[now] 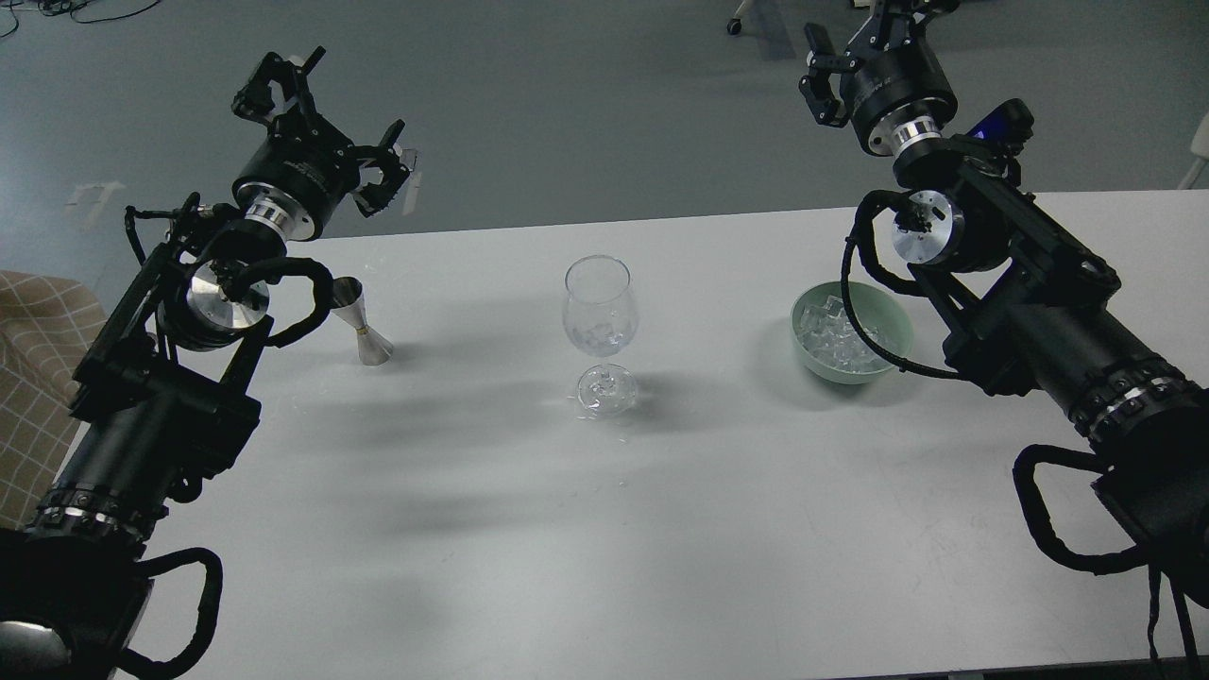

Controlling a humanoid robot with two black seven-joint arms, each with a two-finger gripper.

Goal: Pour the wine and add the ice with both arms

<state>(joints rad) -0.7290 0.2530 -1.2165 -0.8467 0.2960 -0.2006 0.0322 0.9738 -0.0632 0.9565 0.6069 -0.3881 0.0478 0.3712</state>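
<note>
A clear stemmed wine glass (pixel 599 312) stands mid-table with a few ice cubes (pixel 599 333) in its bowl; any wine in it cannot be made out. More ice (pixel 839 338) fills a pale green bowl (pixel 897 326) to the right. A silver jigger (pixel 363 323) stands to the left, its contents hidden. My left gripper (pixel 331 123) is raised beyond the table's far edge, above and behind the jigger, open and empty. My right gripper (pixel 861 47) is raised high behind the bowl, open and empty, partly cut off by the top edge.
The white table (pixel 604 529) ends at a far edge with grey floor beyond. A beige checked cloth (pixel 33 378) lies at the left edge. A chair caster (pixel 734 25) shows on the floor at the top.
</note>
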